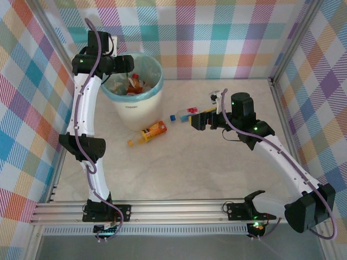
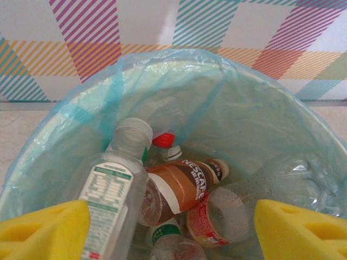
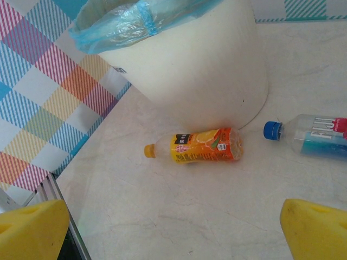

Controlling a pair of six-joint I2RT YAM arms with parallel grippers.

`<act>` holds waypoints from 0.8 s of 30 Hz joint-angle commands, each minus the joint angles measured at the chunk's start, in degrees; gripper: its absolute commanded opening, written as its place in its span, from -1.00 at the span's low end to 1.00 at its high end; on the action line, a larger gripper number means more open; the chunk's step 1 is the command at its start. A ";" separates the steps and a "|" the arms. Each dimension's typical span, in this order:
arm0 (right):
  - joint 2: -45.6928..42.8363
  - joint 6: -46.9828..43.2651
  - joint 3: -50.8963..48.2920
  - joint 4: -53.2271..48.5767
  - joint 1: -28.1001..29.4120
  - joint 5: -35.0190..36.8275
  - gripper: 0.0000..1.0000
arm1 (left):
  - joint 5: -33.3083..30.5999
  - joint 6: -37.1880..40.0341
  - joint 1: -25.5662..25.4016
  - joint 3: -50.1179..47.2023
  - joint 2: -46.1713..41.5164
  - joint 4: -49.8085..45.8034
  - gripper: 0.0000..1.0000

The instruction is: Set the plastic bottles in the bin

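One bin (image 1: 135,105) on the worktop (image 1: 190,173) holds at least five plastic bottles (image 2: 184,187). Two more lie beside it: orange bottle (image 3: 206,146) and blue-capped bottle (image 3: 312,135). Left tool (image 2: 173,227), above the bin, and right tool (image 3: 173,230) both stand wide open and empty.

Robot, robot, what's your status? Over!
Left pincer open above the bin, bottles inside. Right pincer open, facing the orange bottle; blue-capped bottle beside it. Nothing in the way.

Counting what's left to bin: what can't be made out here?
- Bottles in the bin: left wrist view, lower ones buried under others; no sure count.
- Blue-capped bottle: right wrist view, cut off by right edge; top view, one end hidden by right gripper.
- Orange bottle: label print too small.
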 commanded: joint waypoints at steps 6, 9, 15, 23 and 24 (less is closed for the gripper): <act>1.40 -1.05 3.62 -3.62 0.38 2.18 0.99 | 1.76 -1.75 -0.12 0.39 -4.83 1.20 0.58; 2.54 -1.97 4.97 -6.10 0.38 3.94 0.99 | 1.41 -1.76 -1.20 0.31 -6.58 1.46 0.59; 6.18 -3.57 8.52 -8.93 0.38 6.86 0.99 | -0.50 0.51 -6.68 -4.52 -12.22 4.17 0.59; 13.38 -4.40 14.05 -10.38 0.23 9.86 0.99 | -2.38 2.36 -14.56 -25.71 -25.87 18.31 0.59; 14.65 -4.79 15.00 -10.62 0.15 10.21 0.99 | -2.06 2.71 -15.53 -27.57 -27.07 19.42 0.59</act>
